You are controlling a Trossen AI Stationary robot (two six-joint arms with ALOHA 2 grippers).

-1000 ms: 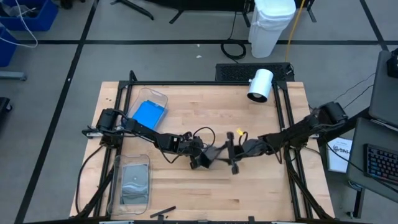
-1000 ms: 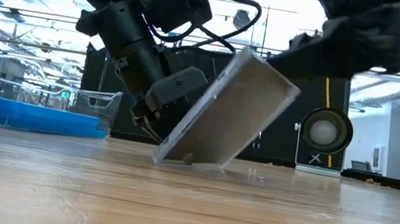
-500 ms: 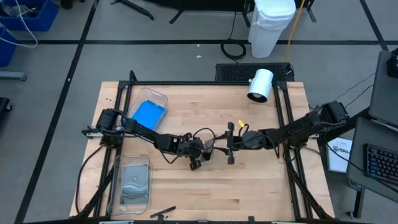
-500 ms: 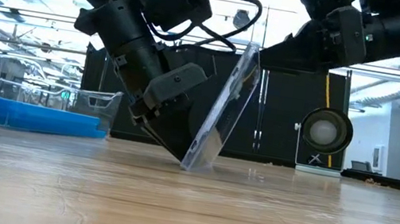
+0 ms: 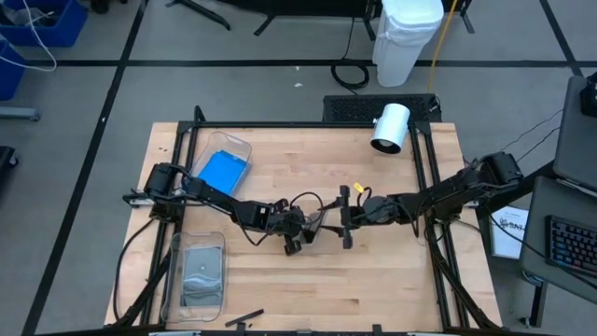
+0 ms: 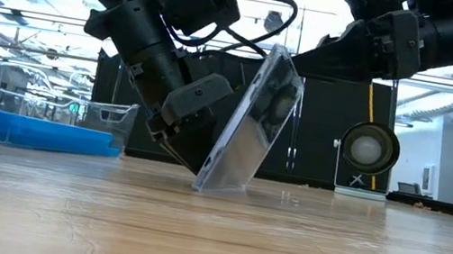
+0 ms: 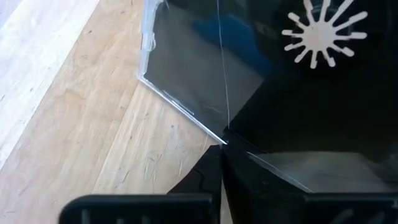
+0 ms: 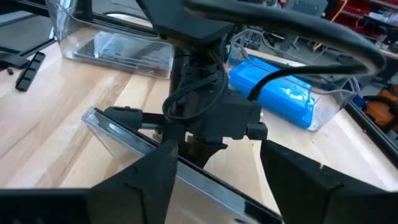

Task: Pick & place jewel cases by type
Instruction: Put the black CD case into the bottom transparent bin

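A clear jewel case (image 6: 249,131) stands tilted on the table's middle (image 5: 322,230), with its lower corner on the wood. My left gripper (image 6: 192,144) reaches in from the left and is shut on the case's lower part. My right gripper (image 8: 221,149) comes in from the right, nearly level, and is open. Its fingers (image 8: 158,174) stand on either side of the case's top edge (image 8: 124,134). A clear bin (image 5: 244,147) at the far left holds blue jewel cases (image 5: 224,170). Another clear bin (image 5: 172,280) at the near left holds grey and clear ones. My left gripper pinches the clear case between its two fingers at a lower corner (image 7: 219,138), slanting down from the table's left. The case stands steeply tilted, its lowest point (image 6: 210,185) on the wood and its top leaning toward the right arm. My right gripper: I cannot tell whether a finger touches the case's top edge.
A white cylinder (image 5: 390,128) lies at the table's far right. A short black strip (image 5: 244,319) lies at the near edge. Black frame rails (image 5: 424,177) run along the table's sides. Bare wood shows in front of and behind the case.
The clear case has turned about on its lower corner and stands steeper. In the low view it went from showing its broad face to nearly edge-on. My right gripper has gone a little toward the table's far edge. My left gripper has kept its place on the case.
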